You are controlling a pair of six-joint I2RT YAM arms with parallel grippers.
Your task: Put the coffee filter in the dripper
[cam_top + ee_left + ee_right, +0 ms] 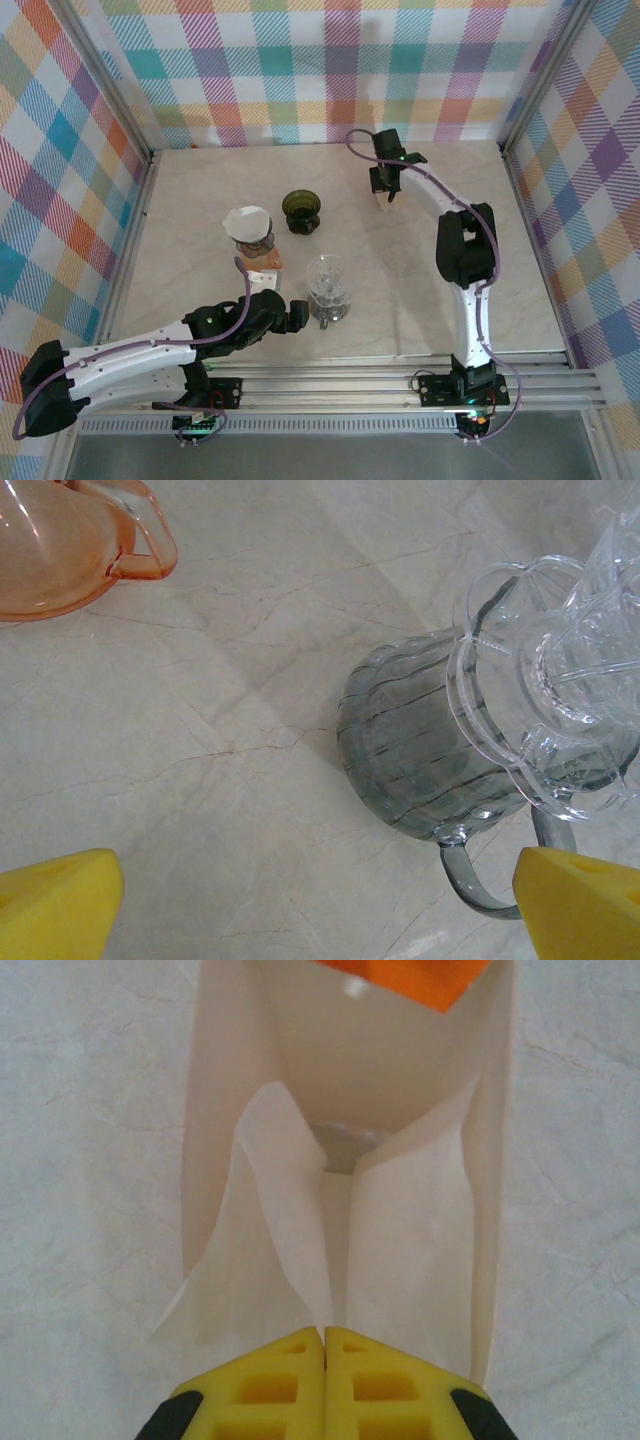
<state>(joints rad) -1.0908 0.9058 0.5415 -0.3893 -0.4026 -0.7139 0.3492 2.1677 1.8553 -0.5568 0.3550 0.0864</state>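
Observation:
A white paper coffee filter [300,1250] hangs open from my right gripper [325,1332], whose yellow fingers are shut on its near edge. An orange piece [410,975] shows at its far end. From above, that gripper [388,193] is near the back wall with the pale filter [387,207] under it. A clear glass dripper [328,280] sits on a grey glass mug [420,740] in the middle front. My left gripper [298,315] is just left of it, open. In the left wrist view its fingers [60,905] stand wide apart around bare table, with the clear dripper [560,670] on the right.
An orange mug stands left of the grey mug, and its rim and handle [60,540] show in the left wrist view. A dark green dripper [301,210] stands behind. A dark cup holding a white filter [250,225] stands at its left. Checked walls enclose the table.

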